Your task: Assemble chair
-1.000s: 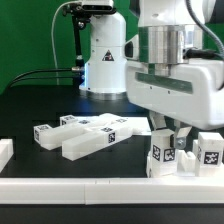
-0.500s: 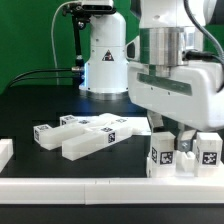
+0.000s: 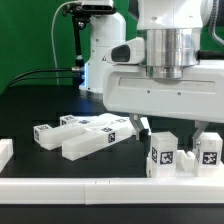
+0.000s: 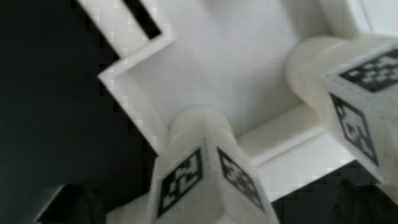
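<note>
As its two dark fingers [image 3: 143, 124] stand well apart with one tagged post between them, the hand [image 3: 172, 127] is open and holds nothing, and it hangs just above two upright tagged posts [image 3: 161, 155] near the exterior view's right. In the wrist view these posts rise beside a flat white panel [image 4: 214, 70] with a stepped edge. Whether they are fixed into it or only stand against it, I cannot tell. Further out, toward the exterior view's left, a group of long white pieces [image 3: 85, 135] lies on the black surface [image 3: 40, 100]. They touch one another but are not joined in any way I can see. One small white block [image 3: 4, 153] sits alone at the exterior view's left edge, and a white rail [image 3: 100, 185] runs along the front. My judgement is that the chair is at an early stage: nothing yet resembles a seat with legs and a back, so most of the joining is left to do.
</note>
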